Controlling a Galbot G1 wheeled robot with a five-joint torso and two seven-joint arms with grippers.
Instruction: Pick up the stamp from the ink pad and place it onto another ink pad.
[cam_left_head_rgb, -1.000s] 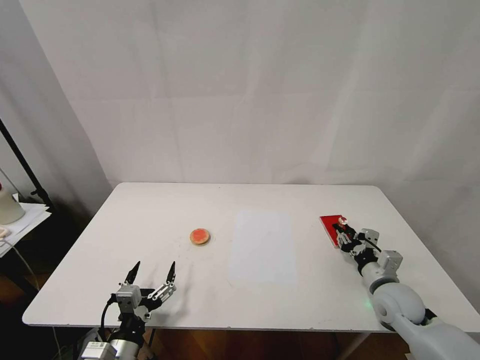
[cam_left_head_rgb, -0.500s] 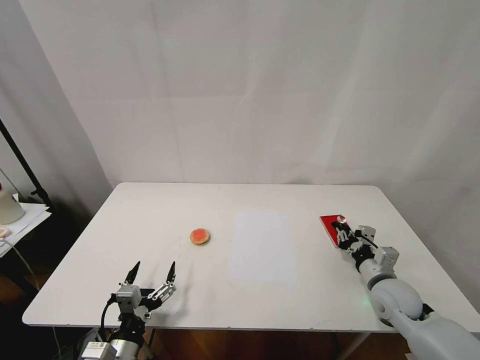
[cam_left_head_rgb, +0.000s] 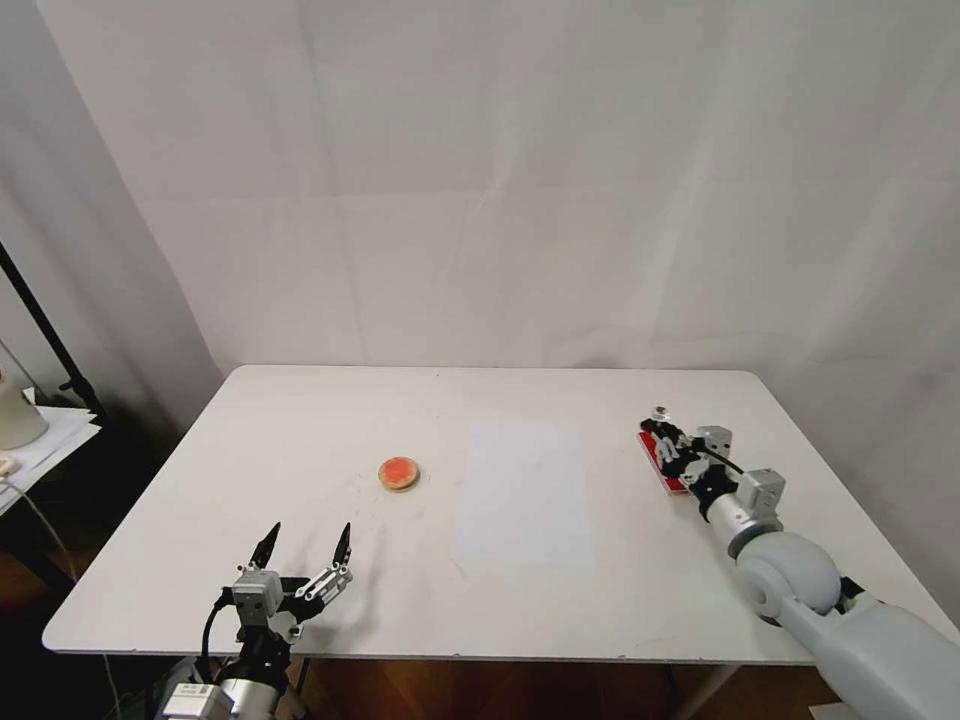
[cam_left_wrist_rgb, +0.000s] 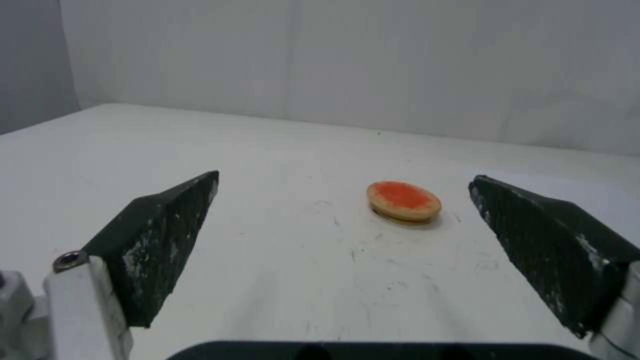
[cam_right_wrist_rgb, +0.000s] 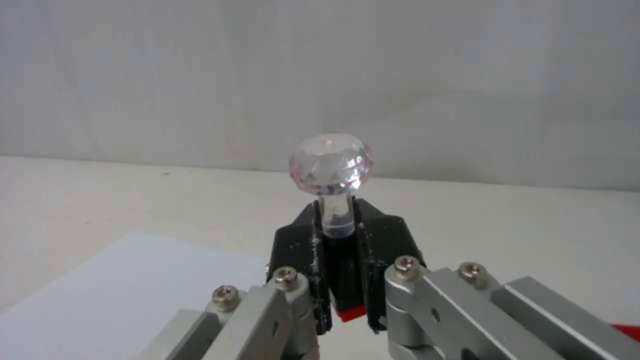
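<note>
Nearest the robot, the left gripper (cam_left_head_rgb: 305, 548) hovers low over the front edge of the white table (cam_left_head_rgb: 300, 420), its black fingers (cam_left_wrist_rgb: 157, 240) spread wide apart and empty. Beyond it, well apart, the small round ink pad (cam_left_head_rgb: 400, 473) with a tan rim and orange-red centre lies flat on the table. To its right lies a pale sheet of paper (cam_left_head_rgb: 525, 495).

Farther off on the right side, the right gripper (cam_left_head_rgb: 668, 440) sits over the red rectangular ink pad (cam_left_head_rgb: 660, 462). Its fingers are clamped together on the stamp (cam_right_wrist_rgb: 333, 200), gripping the stem just under the clear faceted knob, with the knob standing upright above the fingertips. The stamp's base is lifted clear of the red pad.

The hold looks narrow: the fingers pinch a thin, smooth stem, so the stamp could pivot or slip during the long carry across to the round pad. That target is small, so a tilted stamp could land on its rim and topple.
</note>
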